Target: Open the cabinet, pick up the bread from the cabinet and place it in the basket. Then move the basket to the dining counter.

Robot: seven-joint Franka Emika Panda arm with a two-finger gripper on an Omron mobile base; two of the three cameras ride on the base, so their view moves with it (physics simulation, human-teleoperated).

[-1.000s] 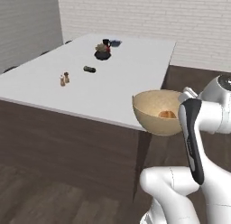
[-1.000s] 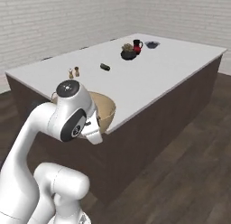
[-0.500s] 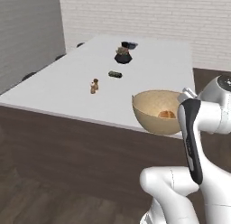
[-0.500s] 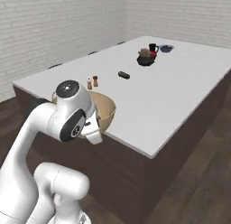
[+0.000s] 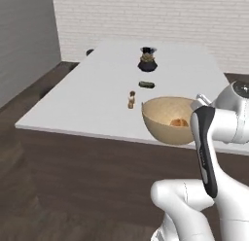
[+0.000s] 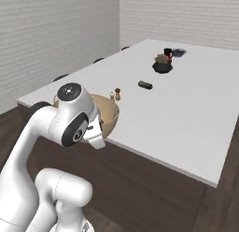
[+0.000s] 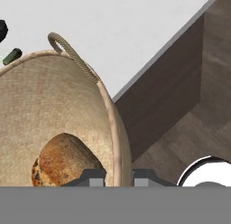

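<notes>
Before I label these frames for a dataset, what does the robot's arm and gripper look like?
The arm is glossy white with rounded, bulbous links, dark grey joint bands and a long dark strip on one link. A round dark cap with a small white dot tops one joint. The gripper has two small grey, blocky fingertips. No cables show.

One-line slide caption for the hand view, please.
Jaws clamp the rim of the basket, the bread inside, at the dining counter edge.
</notes>
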